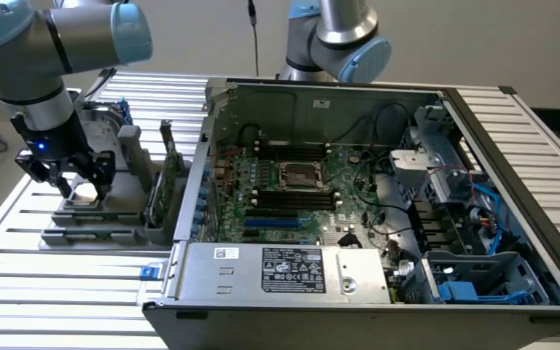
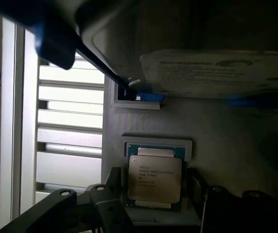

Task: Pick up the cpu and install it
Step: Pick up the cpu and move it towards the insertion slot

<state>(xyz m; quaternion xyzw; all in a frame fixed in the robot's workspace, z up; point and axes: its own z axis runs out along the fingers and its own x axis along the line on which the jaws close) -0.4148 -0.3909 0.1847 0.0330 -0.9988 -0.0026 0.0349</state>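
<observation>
My tool stands with jaws apart astride the cpu in its grey holder; closing off-centre could tilt the chip or skid it free.

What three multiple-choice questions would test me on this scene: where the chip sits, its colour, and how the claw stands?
1. Where is the chip? A. in the computer's socket B. in the grey holder C. on the floor
2. Its top is: A. silvery B. red C. black
3. The claw is: A. shut on the chip B. open, a finger either side of the chip C. open, far above it
Answers: B, the holder frames it; A, pale metal shows; B, gaps show beside the chip.
</observation>
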